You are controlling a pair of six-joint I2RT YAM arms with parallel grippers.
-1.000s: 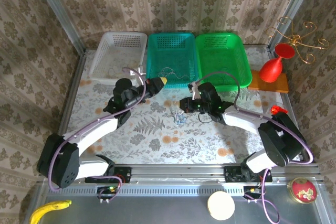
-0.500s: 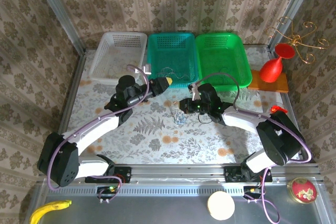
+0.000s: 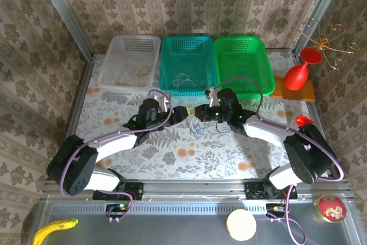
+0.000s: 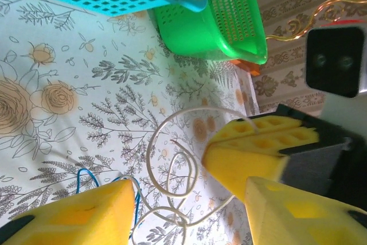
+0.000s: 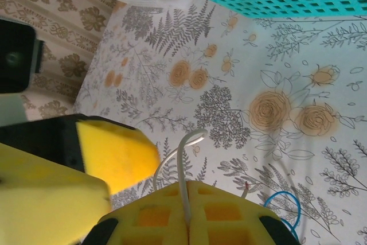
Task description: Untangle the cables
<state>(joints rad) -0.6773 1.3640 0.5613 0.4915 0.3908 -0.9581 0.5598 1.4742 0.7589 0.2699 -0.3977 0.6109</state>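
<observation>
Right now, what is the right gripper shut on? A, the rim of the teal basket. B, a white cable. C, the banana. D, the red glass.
B: in the right wrist view, a white cable runs down into the seam between the closed pads of the right gripper.

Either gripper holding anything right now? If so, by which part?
The right gripper is shut on the white cord, pinching a loop that rises from the bundle. The left gripper is open and holds nothing.
</observation>
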